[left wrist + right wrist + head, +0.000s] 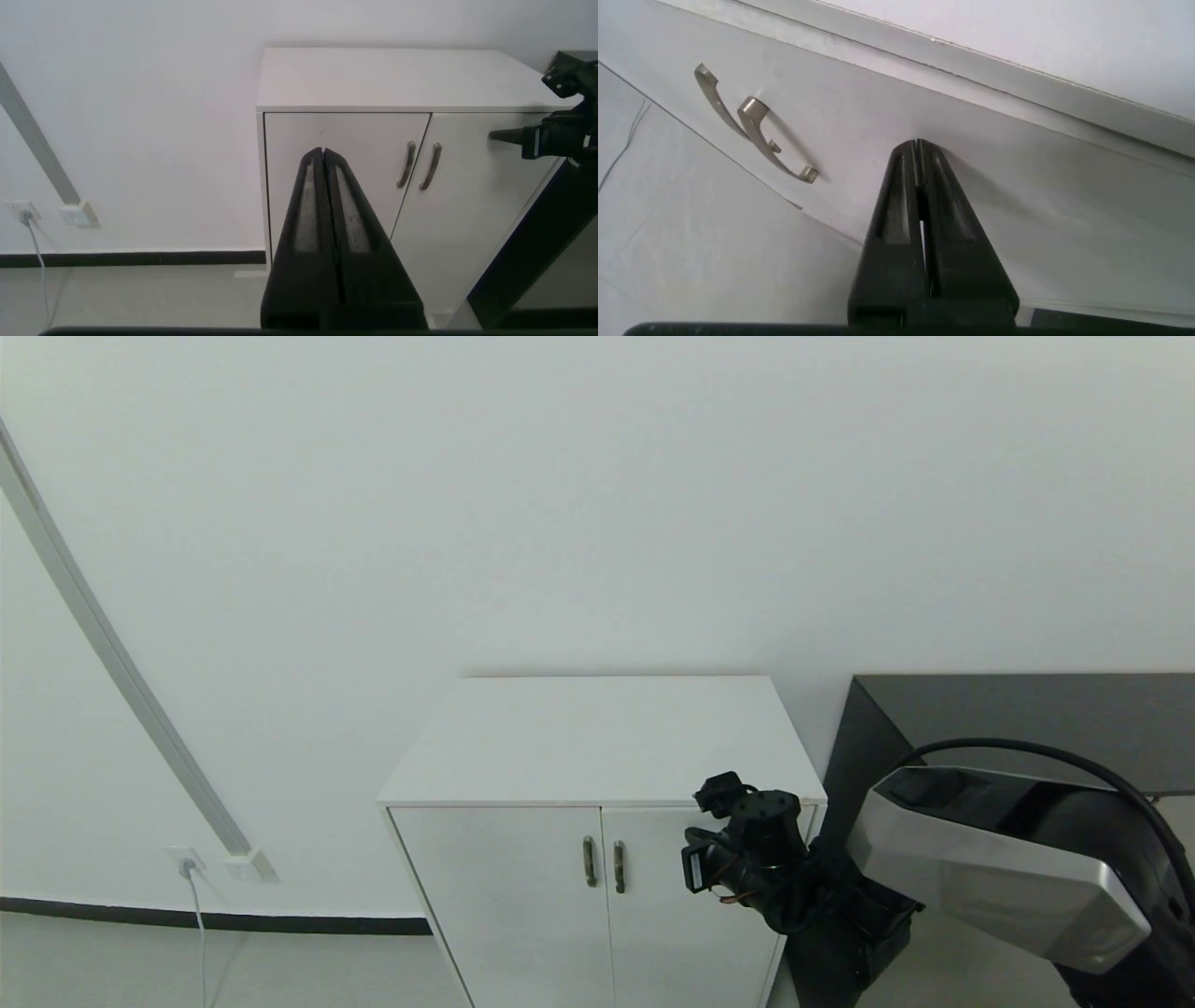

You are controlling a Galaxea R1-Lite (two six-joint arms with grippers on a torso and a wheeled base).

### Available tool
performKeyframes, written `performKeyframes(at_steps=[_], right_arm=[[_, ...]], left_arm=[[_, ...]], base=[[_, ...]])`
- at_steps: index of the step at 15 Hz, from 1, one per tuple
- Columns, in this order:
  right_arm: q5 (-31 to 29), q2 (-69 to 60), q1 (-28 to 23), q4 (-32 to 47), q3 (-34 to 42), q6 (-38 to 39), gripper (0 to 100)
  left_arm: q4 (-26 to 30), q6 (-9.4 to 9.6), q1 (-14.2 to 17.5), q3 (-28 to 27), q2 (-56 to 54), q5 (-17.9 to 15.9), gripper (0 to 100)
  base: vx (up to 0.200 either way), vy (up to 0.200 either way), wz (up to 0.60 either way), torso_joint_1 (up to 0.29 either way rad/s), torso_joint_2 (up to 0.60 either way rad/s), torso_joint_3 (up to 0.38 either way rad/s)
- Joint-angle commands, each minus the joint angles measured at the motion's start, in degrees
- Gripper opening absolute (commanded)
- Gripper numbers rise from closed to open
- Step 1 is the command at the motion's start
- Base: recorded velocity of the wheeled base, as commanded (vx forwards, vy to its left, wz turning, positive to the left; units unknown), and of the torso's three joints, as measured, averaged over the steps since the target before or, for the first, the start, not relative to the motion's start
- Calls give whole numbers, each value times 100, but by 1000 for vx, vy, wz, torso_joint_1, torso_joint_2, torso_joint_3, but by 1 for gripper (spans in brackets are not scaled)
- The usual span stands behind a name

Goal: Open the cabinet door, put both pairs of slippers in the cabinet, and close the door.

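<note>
Slanted wall duct [112,649], wall socket [184,860], dark table [1027,719]

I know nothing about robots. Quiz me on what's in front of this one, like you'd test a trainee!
1. True or false: the cabinet stands open.
2. The right end effector points at: A a drawer; B the right door; C a window.
3. How many handles do the doors carry?
Key: 1 false; 2 B; 3 two.
</note>
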Motion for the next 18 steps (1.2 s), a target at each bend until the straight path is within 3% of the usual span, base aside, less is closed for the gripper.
performKeyframes(at_steps=[1, 13, 18], right_arm=[[1, 39, -4, -2, -18, 1, 0], [-8, 75, -48, -29, -141, -8, 0], [-17, -778, 67, -46, 597, -8, 0]], left_arm=[[-1, -4, 4, 1, 7, 0, 0], [-1, -4, 4, 1, 7, 0, 0], [-1, 5, -5, 1, 7, 0, 0]], base=[[0, 0, 0, 0, 0, 0], [0, 0, 0, 0, 0, 0], [0, 0, 0, 0, 0, 0]])
